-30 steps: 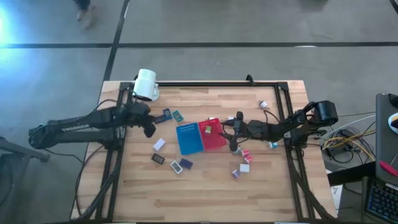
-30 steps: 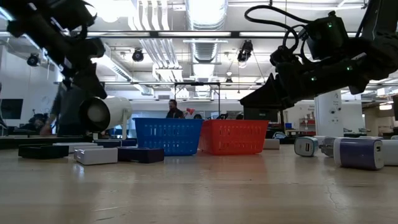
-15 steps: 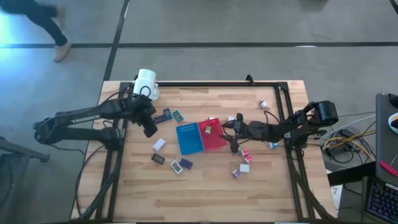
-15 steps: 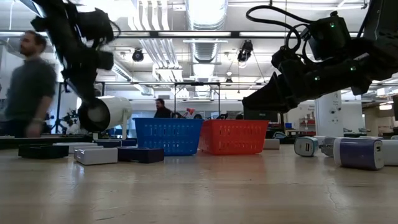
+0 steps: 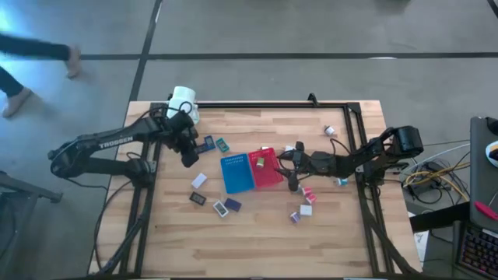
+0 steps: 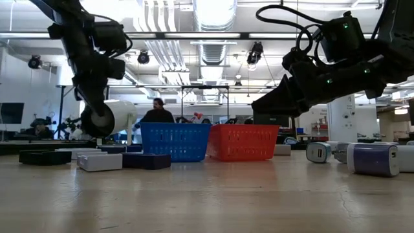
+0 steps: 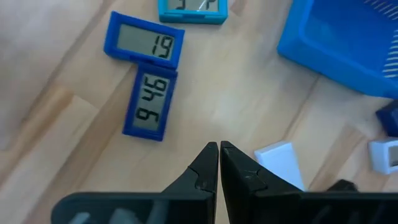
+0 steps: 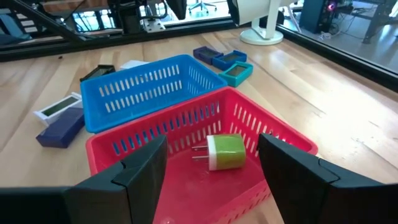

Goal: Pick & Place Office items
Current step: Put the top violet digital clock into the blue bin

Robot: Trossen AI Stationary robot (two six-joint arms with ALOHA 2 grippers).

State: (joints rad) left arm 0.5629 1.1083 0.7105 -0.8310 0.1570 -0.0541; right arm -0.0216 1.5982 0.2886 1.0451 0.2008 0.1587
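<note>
The left gripper (image 7: 219, 151), fingers pressed together and empty, hovers above two blue digital clocks (image 7: 148, 102) lying touching; descending unopened, it risks shoving both. The right gripper (image 8: 211, 163), spread wide, faces the red basket (image 8: 252, 118) (a green charger (image 8: 225, 151) inside).

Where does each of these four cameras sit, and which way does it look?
High: overhead, looking straight down; both arms show.
Low: table height, looking level at the blue basket and red basket; both arms overhead.
Left wrist: looks down past the shut left pincer at two blue clocks.
Right wrist: looks between the open right pincer into the red basket, where a green plug lies.
Shared: the blue basket.
</note>
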